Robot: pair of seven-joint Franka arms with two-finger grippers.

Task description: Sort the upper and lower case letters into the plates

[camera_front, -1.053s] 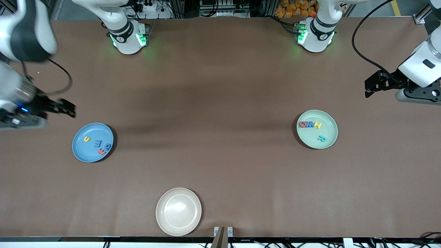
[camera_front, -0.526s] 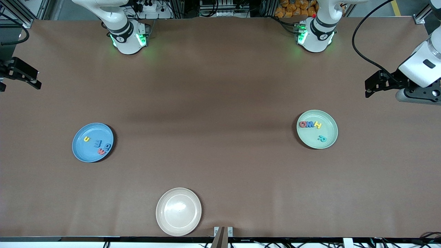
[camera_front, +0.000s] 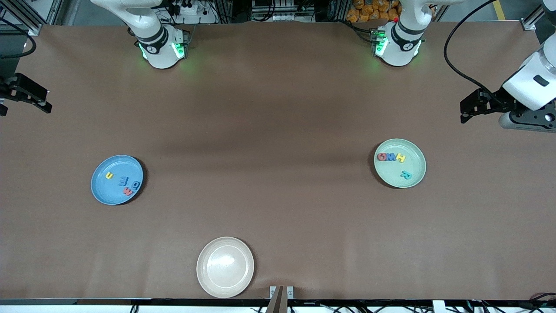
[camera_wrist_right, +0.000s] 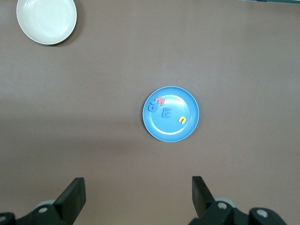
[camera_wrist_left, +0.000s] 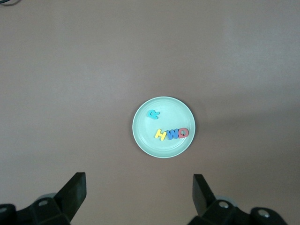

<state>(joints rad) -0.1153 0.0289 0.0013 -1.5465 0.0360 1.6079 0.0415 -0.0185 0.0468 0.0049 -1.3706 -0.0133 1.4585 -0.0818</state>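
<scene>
Pincer, left arm (camera_front: 465,112): jaws spread wide, nothing held, hanging over bare worktop (camera_front: 278,130) at the left arm's end; this arm waits.

Pincer, right arm (camera_front: 41,101): likewise wide open and empty, over the worktop edge at the right arm's end.

Pale green plate (camera_front: 412,180): on the worktop below the left pincer and nearer the front camera than it. Holds four letters: red G (camera_front: 382,156), blue M (camera_front: 392,157) and yellow H (camera_front: 401,158) in a touching row, teal R (camera_front: 406,174) apart from them, all readable as capitals.

Blue plate (camera_front: 102,191): below the right pincer, well apart from it. Holds yellow u (camera_front: 109,175), red w (camera_front: 128,191) and two blue letters (camera_front: 124,181); the blue ones look like a small e and a rounder letter, too small to name for sure.

Beige plate (camera_front: 225,267): between the two pincers' sides, nearest the front camera; holds nothing.

Progress, as judged: no letter lies loose on the worktop; all eight sit in plates, capitals in green, small letters in blue. Sorting looks complete, nothing left to move.

Writing: apart from the letters themselves, no brand or label can be read.
</scene>
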